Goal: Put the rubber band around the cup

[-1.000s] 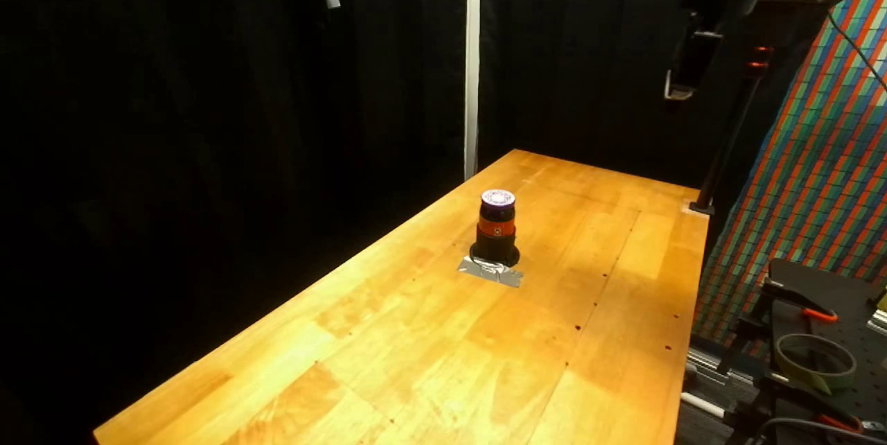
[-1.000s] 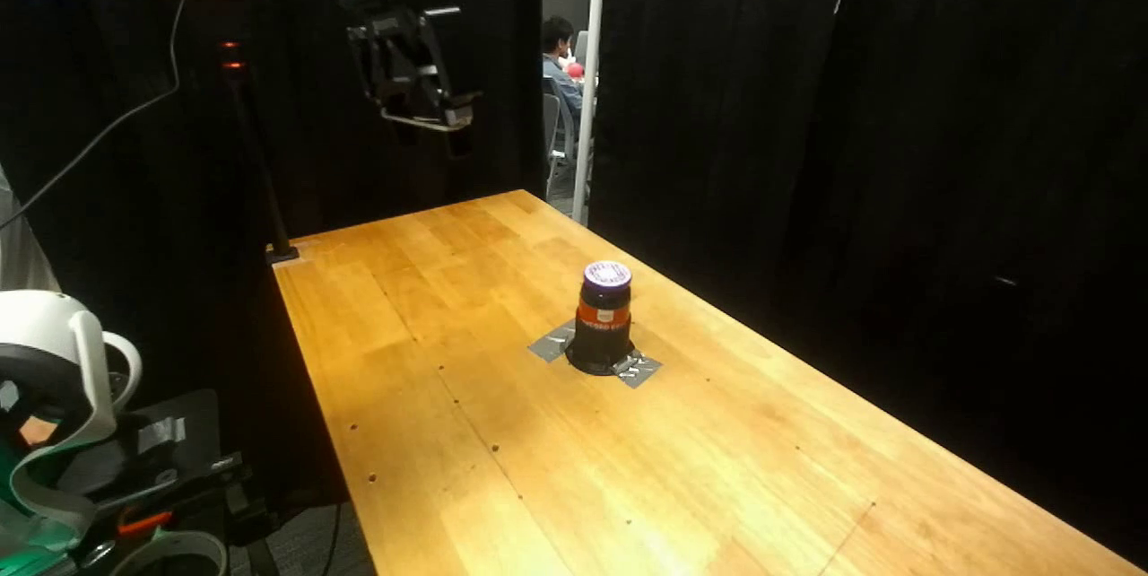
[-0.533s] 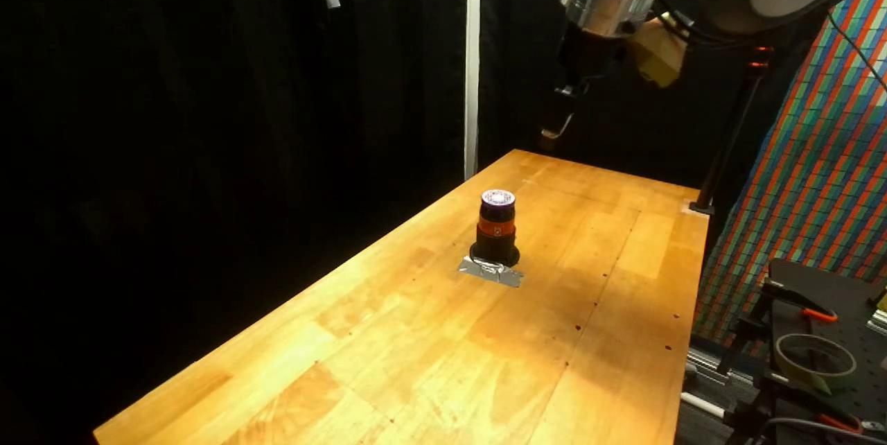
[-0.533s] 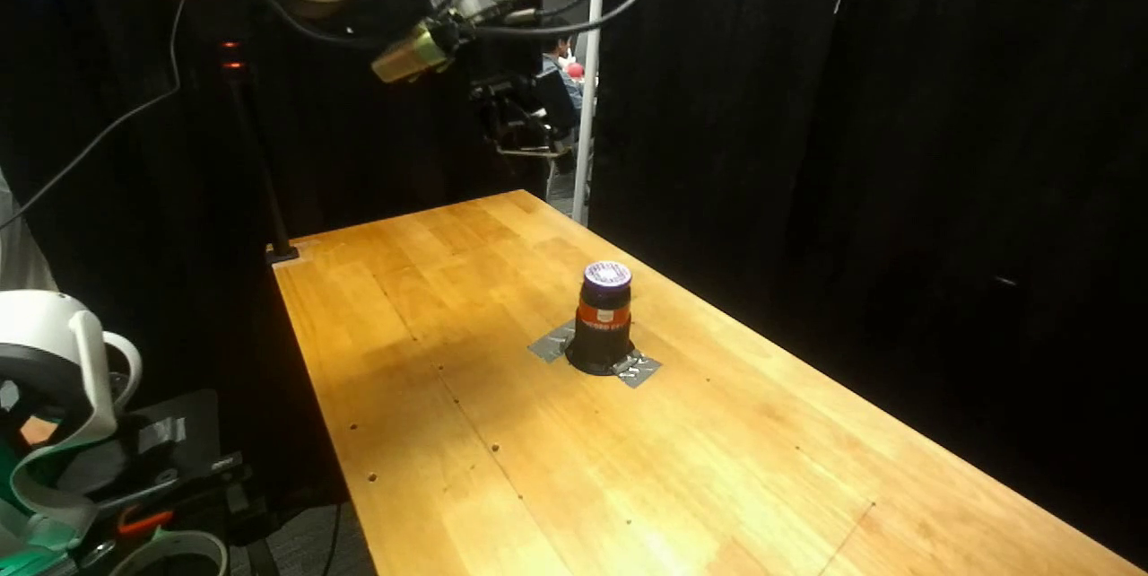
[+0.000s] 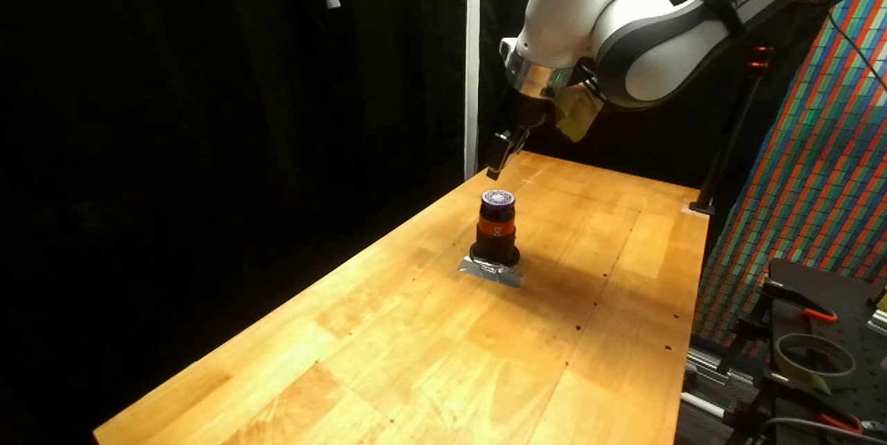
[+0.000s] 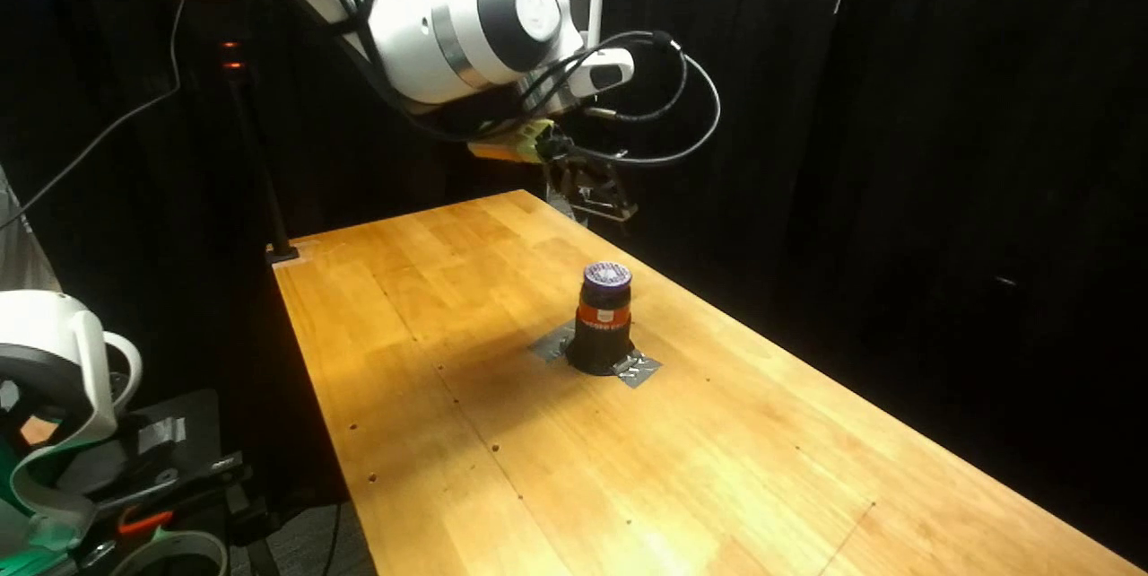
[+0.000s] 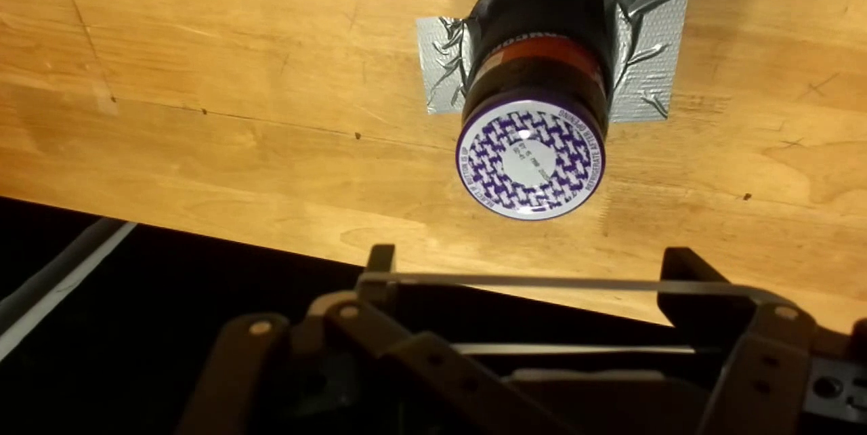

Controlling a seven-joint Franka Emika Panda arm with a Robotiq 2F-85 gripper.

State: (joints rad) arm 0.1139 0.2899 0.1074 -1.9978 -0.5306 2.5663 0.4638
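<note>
At the far left in an exterior view, a black curtain (image 5: 208,119) hangs beside a wooden table (image 5: 388,334). On the table, silver tape (image 5: 490,273) sticks to the foot of a black holder (image 5: 496,248), and the cup (image 5: 497,220), a dark lidded jar with an orange label, stands upright in that holder. The gripper (image 7: 528,260) hangs higher than the purple-and-white lid (image 7: 530,159), near the cup but apart from it. In the wrist view its jaws stand wide apart, with a pale rubber band (image 7: 542,281) stretched from one finger to the other. Farther right, in an exterior view, are the white arm (image 5: 572,8), a dark post (image 5: 731,133), a coloured sheet (image 5: 804,175) and a tape roll (image 5: 838,381) on a dark surface (image 5: 804,278).
</note>
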